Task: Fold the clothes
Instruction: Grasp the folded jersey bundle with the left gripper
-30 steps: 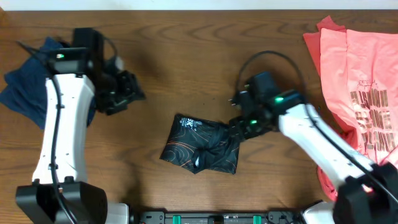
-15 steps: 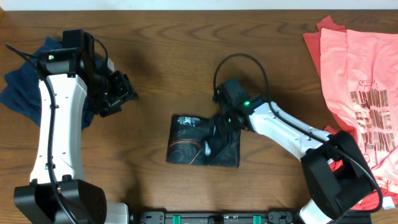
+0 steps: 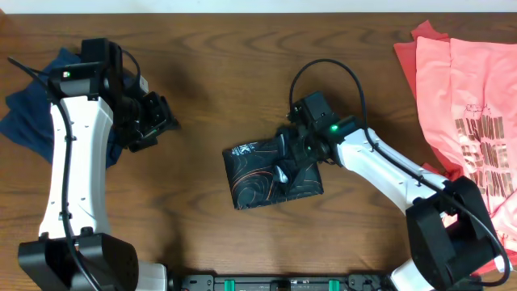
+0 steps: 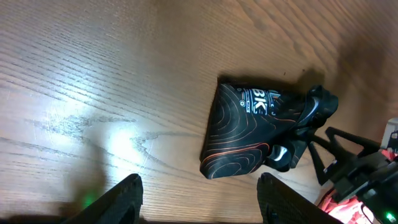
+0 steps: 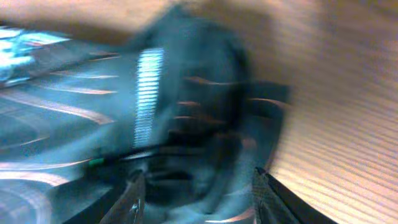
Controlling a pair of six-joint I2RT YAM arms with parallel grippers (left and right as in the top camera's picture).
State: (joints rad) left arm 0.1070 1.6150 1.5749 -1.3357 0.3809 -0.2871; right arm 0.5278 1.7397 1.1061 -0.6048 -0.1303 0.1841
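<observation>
Wood-grain table point(image 3: 242, 65), dark brown, with the black jersey at its middle.

Pink tees point(image 3: 468, 89), right edge of the table: coral cotton look, spread flat and overlapping, dark print on the upper one. Unfolded. Well apart from both grippers.

Navy garment point(image 3: 24, 121), far left: crumpled heap, partly under the left arm.

Jersey point(image 3: 262, 174), centre of the table: thin black synthetic with a slight sheen, folded down to a compact, roughly rectangular packet. Long axis runs left to right, with the right end tilted a little away from the robot. Left and near edges are crisp. The right end looks bunched under the right gripper. Left wrist view shows the same packet point(image 4: 249, 137) lying flat on the wood.

Right gripper point(image 3: 292, 158): sits on the jersey's right end, so the packet stretches away to its left. Much the nearer arm. Right wrist view is heavily blurred, but the gripper point(image 5: 196, 196) shows its fingers point(image 5: 134, 199) standing wide apart with dark cloth between and below them. Whether they press on the cloth, cannot tell.

Left gripper point(image 3: 161, 121): raised beside the navy heap, well apart from the jersey. Its own view point(image 4: 202, 199) shows the fingers spread wide, holding nothing.

Fine orange contour lines cover the jersey, with a small white logo near one corner.

Judgement: jersey fold is near done. Any flattening or shifting falls to the right arm, working along that long axis.
</observation>
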